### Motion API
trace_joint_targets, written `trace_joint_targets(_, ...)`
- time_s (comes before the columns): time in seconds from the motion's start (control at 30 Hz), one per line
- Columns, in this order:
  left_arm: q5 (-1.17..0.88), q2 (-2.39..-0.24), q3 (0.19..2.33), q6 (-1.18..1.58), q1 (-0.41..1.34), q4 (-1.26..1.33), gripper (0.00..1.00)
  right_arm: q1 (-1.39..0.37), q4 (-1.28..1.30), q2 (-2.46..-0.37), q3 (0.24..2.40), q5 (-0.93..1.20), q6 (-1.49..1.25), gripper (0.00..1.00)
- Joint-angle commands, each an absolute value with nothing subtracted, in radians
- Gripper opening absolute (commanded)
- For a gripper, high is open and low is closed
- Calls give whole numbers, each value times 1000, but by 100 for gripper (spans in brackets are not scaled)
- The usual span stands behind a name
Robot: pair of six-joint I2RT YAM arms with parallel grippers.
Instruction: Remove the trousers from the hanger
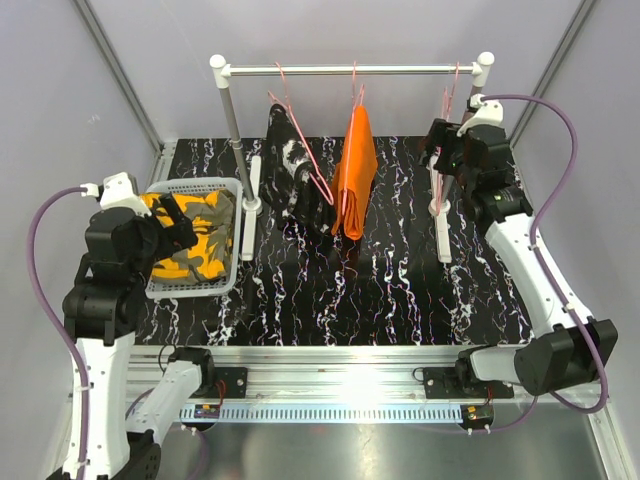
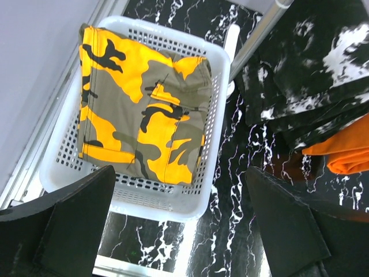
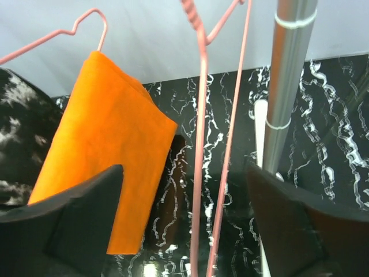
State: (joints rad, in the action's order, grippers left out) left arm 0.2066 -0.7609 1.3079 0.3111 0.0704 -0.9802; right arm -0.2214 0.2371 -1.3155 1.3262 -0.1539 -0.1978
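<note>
The table [image 1: 400, 290] is a black slab veined with white, like marble. Plain pale grey walls [image 1: 350, 30] close it in on three sides, and a ribbed metal rail [image 1: 330, 385] carrying the arm bases runs along its near edge. A silver clothes rail [image 1: 350, 70] on two white posts spans the far half.

At the left edge a white slotted basket [image 2: 173, 205] holds the folded camouflage trousers [image 2: 144, 115], which lie flat inside. The left gripper [image 2: 179, 173] hangs above the basket's near rim, its fingers spread wide and holding nothing.

The black splashed trousers [image 1: 295, 180] and the orange trousers [image 1: 355, 170] each hang over a pink wire hanger on the rail, side by side, with their lower ends close to the table.

By the right post the right gripper [image 3: 183, 170] has its fingers apart around the wires of a bare pink hanger [image 3: 199, 144], without pinching them.
</note>
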Motion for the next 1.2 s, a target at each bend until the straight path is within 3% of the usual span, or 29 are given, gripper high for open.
trace_joint_targets(0.0,239,-759,1319,291,81,-959,99,-219,234,-1250,1399,-127,-213,99)
trace_joint_targets(0.2,270,-736,1341,320,89,-968,99,-219,376,-1189,1509,-49,-265,99)
trace_joint_targets(0.3,449,-732,1368,431,89,-1026,99,-222,541,-1222,1633,52,-293,99)
trace_joint_targets(0.4,508,-716,1379,448,89,-1037,99,-265,508,-1232,1641,124,-330,99)
trace_joint_targets(0.93,350,-686,1309,351,97,-985,99,-612,816,-1705,2074,-311,-348,84)
trace_joint_targets(1.03,347,-686,1304,345,101,-986,99,-634,871,-1779,2131,-356,-356,78)
trace_joint_targets(1.17,347,-683,1305,337,107,-986,99,-637,930,-1830,2151,-423,-380,57)
